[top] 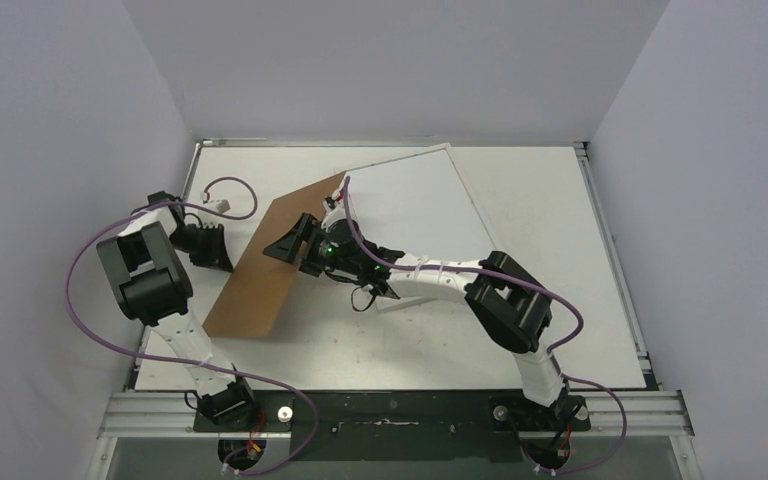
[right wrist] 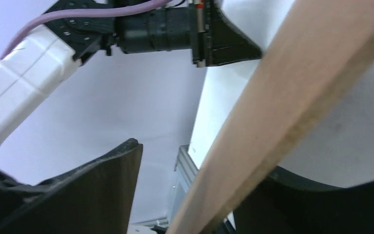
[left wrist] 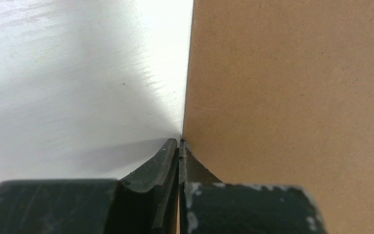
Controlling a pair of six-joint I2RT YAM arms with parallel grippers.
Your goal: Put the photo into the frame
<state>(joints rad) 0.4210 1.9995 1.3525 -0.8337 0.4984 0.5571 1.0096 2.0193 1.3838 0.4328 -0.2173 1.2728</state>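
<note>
Frame [top: 415, 195]: lay white, seen from above, at the table's [top: 560, 330] back, beside a tilted brown board [top: 260, 280]. Showed, left wrist only, left gripper [left wrist: 179, 142] shut, its tips against that board's edge. Showed, right wrist only, right gripper [right wrist: 202, 163] straddling the edge, jaws apart.

The white table [top: 560, 300] carried a thin-edged white frame [top: 410, 195] lying flat toward its rear; a tilted brown board [top: 270, 270] rested its lower edge on the table.

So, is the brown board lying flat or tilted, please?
Tilted: the left gripper is shut against one edge of the brown board, down at the table.
</note>
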